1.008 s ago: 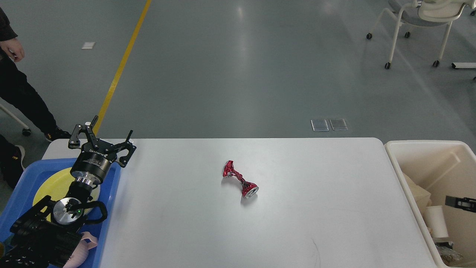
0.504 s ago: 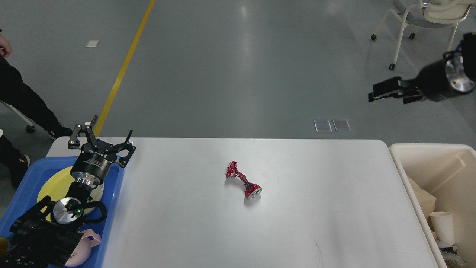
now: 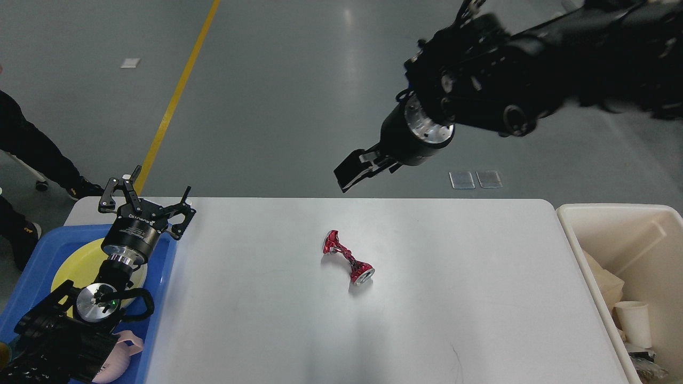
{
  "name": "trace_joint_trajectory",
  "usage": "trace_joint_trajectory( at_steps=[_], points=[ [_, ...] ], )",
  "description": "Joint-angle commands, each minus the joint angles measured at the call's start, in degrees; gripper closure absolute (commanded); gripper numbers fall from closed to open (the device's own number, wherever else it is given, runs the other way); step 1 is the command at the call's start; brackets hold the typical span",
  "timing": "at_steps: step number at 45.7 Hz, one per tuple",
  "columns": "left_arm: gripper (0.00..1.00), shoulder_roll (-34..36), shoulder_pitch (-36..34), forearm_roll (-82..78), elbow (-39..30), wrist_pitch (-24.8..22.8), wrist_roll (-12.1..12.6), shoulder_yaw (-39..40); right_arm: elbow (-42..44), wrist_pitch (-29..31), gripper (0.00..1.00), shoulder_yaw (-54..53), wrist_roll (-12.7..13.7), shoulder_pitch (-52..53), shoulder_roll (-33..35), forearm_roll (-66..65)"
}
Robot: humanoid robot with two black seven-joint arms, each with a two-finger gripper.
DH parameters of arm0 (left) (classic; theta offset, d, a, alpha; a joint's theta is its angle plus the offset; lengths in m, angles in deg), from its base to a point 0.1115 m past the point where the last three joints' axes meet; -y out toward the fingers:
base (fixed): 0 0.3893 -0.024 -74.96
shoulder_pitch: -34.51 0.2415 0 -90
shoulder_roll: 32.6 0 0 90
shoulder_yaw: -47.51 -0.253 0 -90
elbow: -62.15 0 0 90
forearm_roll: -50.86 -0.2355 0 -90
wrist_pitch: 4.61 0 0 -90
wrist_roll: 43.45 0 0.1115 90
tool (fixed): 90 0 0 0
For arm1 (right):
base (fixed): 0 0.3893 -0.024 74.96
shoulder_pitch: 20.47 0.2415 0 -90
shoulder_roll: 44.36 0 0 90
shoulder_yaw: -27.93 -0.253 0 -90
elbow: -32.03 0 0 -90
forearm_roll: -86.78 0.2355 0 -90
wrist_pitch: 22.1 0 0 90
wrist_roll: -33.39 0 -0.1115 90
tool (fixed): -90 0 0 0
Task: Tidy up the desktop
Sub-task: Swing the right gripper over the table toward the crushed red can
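- So, table [image 3: 437, 298]: large, white, rounded corners, matte, spans most of the lower view.
- A crushed red can [image 3: 347, 257] lies on its side near the table's centre, touching nothing else.
- A faint dark scratch [image 3: 454, 356] marks the table near the front edge.
- Blue tray [image 3: 160, 277] sits at the table's left end, holding a yellow plate [image 3: 69, 266].
- Cream bin [image 3: 613, 213] stands just beside the right end, holding a white paper cup [image 3: 634, 323] and beige scraps.
- Left gripper [image 3: 148, 200] hangs above the tray's far corner, jaws spread, holding nothing.
- Right gripper [image 3: 353, 172] hangs in the air above the table's far edge, aimed down-left. Jaws look dark and merged, so I cannot tell their state.
- Room: grey polished floor, yellow line [image 3: 176, 96] running away at left, two metal floor plates [image 3: 475, 179] beyond the table.
- A person's dark leg [image 3: 32, 149] shows at the far left.
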State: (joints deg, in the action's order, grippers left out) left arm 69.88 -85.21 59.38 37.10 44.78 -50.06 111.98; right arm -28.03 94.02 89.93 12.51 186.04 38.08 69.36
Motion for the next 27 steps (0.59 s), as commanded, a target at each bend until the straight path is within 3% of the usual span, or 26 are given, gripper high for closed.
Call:
trace_joint_trajectory(
  at_steps=[1,9,27],
  points=[
    [0.0,0.0,0.02,0.0,0.0,0.0,0.02,0.04,8.37,-3.63,0.0,0.06,0.75,-12.95,-3.87,0.72],
    [0.0,0.0,0.11,0.0,0.0,0.0,-0.06,0.04,18.75,-8.81,0.0,-1.09,6.11,-26.59,-4.4,0.02],
    [0.0,0.0,0.02,0.0,0.0,0.0,0.02,0.04,19.37,-25.42,0.0,-3.89,5.59,-33.36,-3.43,0.19]
  ],
)
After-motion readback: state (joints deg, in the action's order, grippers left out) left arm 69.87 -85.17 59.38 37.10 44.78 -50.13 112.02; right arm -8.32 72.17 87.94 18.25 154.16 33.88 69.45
